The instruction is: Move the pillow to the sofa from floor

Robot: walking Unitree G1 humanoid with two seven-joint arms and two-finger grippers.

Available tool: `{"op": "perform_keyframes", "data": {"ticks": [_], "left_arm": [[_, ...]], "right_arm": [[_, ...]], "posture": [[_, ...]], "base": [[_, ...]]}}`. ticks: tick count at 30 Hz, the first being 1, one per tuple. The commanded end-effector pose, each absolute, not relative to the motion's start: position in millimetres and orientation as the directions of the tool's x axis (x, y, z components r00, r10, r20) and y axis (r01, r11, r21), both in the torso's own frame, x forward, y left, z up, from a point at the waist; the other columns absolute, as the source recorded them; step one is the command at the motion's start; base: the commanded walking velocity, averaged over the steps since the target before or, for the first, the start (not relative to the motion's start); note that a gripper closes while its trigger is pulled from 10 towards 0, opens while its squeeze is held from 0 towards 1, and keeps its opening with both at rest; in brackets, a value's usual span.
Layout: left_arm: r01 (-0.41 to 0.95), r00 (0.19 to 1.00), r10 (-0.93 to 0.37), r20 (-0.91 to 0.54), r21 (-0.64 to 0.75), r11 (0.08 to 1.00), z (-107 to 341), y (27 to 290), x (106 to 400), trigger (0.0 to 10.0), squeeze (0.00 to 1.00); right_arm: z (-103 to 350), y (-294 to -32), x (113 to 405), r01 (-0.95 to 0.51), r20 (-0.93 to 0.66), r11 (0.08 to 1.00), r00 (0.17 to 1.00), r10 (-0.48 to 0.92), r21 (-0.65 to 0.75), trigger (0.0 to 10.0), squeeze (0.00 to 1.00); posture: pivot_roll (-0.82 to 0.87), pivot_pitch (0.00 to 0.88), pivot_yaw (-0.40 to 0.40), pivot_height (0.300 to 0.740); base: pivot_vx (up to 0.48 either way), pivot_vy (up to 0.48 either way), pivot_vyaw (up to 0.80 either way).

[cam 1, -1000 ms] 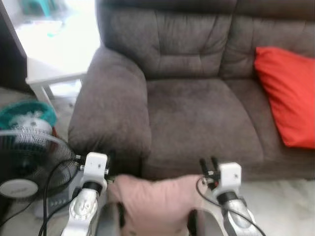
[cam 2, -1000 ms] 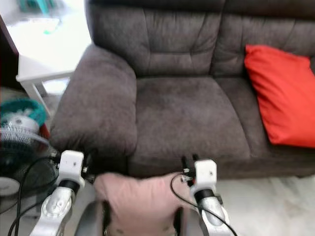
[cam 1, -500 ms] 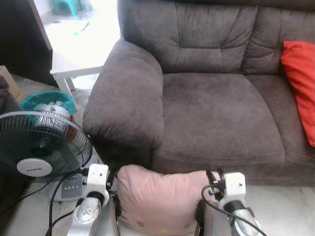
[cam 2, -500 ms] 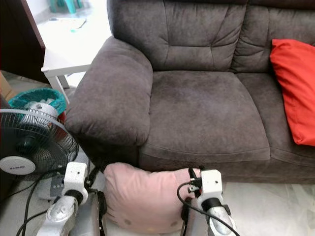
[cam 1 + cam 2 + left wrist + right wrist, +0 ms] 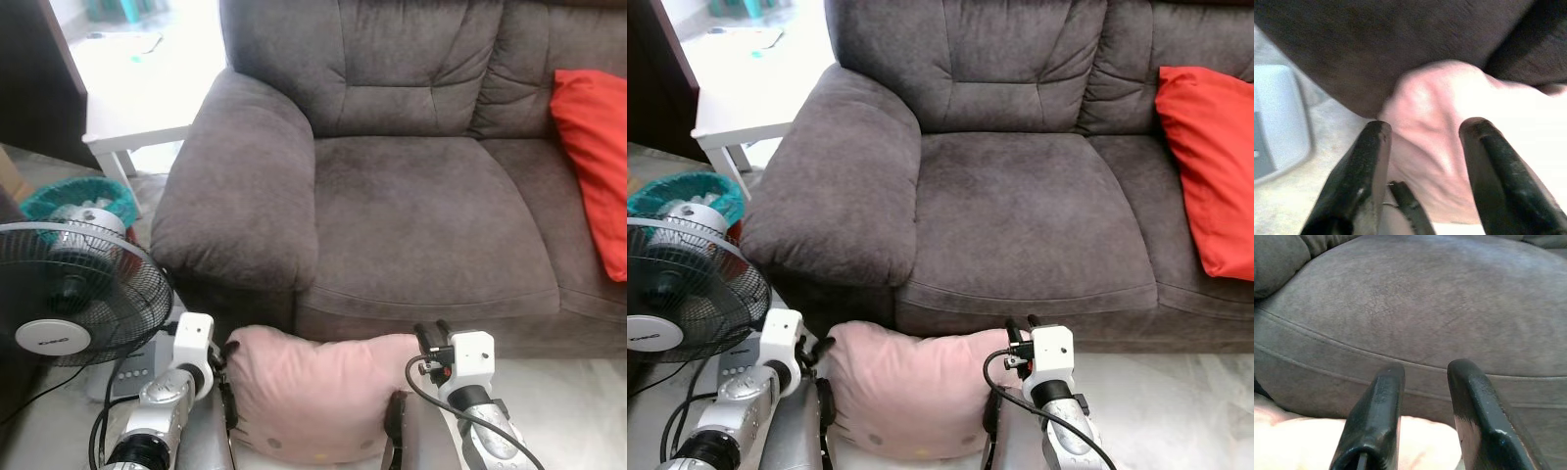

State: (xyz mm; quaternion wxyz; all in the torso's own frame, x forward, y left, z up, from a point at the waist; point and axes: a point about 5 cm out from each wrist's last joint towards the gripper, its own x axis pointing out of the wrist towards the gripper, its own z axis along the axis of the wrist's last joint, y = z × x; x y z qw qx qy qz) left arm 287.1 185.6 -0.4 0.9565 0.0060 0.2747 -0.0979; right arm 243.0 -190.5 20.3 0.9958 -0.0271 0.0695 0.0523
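A pale pink pillow [image 5: 313, 392] lies on the floor between my two arms just in front of the dark grey sofa [image 5: 421, 215]. My left gripper [image 5: 227, 397] reaches toward the pillow's left side. In the left wrist view its fingers [image 5: 1369, 171] stand apart, and the pink fabric bulges behind them. My right gripper [image 5: 395, 428] is near the pillow's right side. Its fingers [image 5: 1476, 411] are open over the pillow's edge and point at the sofa seat cushion [image 5: 1440, 308].
A red cushion [image 5: 593, 166] leans at the right end of the sofa. A black standing fan [image 5: 69, 294] with cables stands at my left. Behind it are a teal basket [image 5: 69, 201] and a white side table [image 5: 127, 127]. Pale tiled floor lies at the lower right.
The whole view has shifted and sharpened as the camera moved. The pillow stays on the floor between both arms and sits slightly higher in view than a second ago.
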Motion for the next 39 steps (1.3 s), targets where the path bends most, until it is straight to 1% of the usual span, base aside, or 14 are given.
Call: {"op": "perform_keyframes", "data": {"ticks": [1, 3, 6, 7, 11, 12, 17, 19, 29, 32, 36, 39], "left_arm": [[0.223, 0.808, -0.196, -0.556, -0.019, 0.975, -7, 183, 283, 10.0, 1.00], [0.204, 0.815, -0.183, -0.550, -0.023, 0.979, -7, 184, 283, 10.0, 1.00], [0.183, 0.828, -0.169, -0.534, -0.029, 0.983, -5, 187, 286, 10.0, 1.00], [0.170, 0.833, -0.160, -0.529, -0.030, 0.985, -5, 188, 286, 10.0, 1.00], [0.122, 0.862, -0.110, -0.495, -0.009, 0.993, -1, 191, 291, 10.0, 1.00], [0.104, 0.874, -0.104, -0.476, -0.025, 0.994, 2, 191, 293, 10.0, 0.00], [0.055, 0.896, -0.066, -0.439, -0.037, 0.998, 7, 192, 297, 10.0, 0.00], [0.027, 0.906, -0.060, -0.420, -0.084, 0.996, 9, 192, 299, 10.0, 0.00], [-0.002, 0.905, -0.038, -0.424, -0.094, 0.996, 9, 191, 302, 10.0, 0.00], [-0.027, 0.904, -0.005, -0.428, -0.069, 0.997, 10, 194, 303, 10.0, 0.00], [-0.099, 0.899, 0.074, -0.432, -0.035, 0.994, 12, 201, 305, 10.0, 0.00], [-0.127, 0.897, 0.098, -0.431, -0.040, 0.991, 14, 201, 307, 10.0, 0.00]], "right_arm": [[23, -198, 240, -0.092, -0.137, 0.994, 0.987, 0.083, -0.059, 10.0, 0.00], [26, -200, 239, -0.087, -0.131, 0.994, 0.988, 0.078, -0.063, 10.0, 0.00], [31, -205, 239, -0.052, -0.105, 0.998, 0.993, 0.048, -0.028, 10.0, 0.00], [35, -206, 239, -0.048, -0.094, 0.999, 0.995, 0.046, -0.021, 10.0, 0.00], [45, -206, 239, -0.073, -0.067, 0.997, 0.995, 0.071, -0.029, 10.0, 0.00], [48, -205, 239, -0.078, -0.059, 0.997, 0.995, 0.076, -0.028, 10.0, 0.00], [55, -204, 238, -0.101, -0.054, 0.994, 0.994, 0.099, -0.030, 10.0, 0.00], [60, -202, 238, -0.113, -0.055, 0.993, 0.992, 0.111, -0.032, 10.0, 0.00], [82, -198, 232, -0.142, -0.054, 0.988, 0.989, 0.139, -0.055, 10.0, 0.00], [86, -198, 230, -0.150, -0.061, 0.987, 0.987, 0.146, -0.061, 10.0, 0.00], [91, -199, 227, -0.166, -0.085, 0.984, 0.983, 0.160, -0.071, 10.0, 0.00], [92, -201, 228, -0.169, -0.090, 0.983, 0.983, 0.162, -0.075, 10.0, 0.00]], "posture": [[-0.02, 0.142, -0.087, 0.494], [-0.03, 0.151, -0.094, 0.494], [-0.03, 0.162, -0.099, 0.494], [-0.04, 0.178, -0.110, 0.494], [-0.04, 0.199, -0.127, 0.494], [-0.04, 0.208, -0.134, 0.494], [-0.05, 0.234, -0.160, 0.494], [-0.06, 0.243, -0.169, 0.494], [-0.09, 0.270, -0.208, 0.494], [-0.10, 0.279, -0.225, 0.494], [-0.10, 0.279, -0.243, 0.494], [-0.10, 0.277, -0.253, 0.494]], "base": [[0.000, 0.000, 0.00], [0.000, 0.000, 0.00], [0.000, 0.000, 0.00], [0.000, 0.000, 0.00], [0.000, 0.000, 0.00], [0.000, 0.000, 0.00], [0.000, 0.000, 0.00], [0.000, 0.000, 0.00], [0.000, 0.000, 0.00], [0.000, 0.000, 0.00], [0.000, 0.000, 0.00], [0.000, 0.000, 0.00]]}}
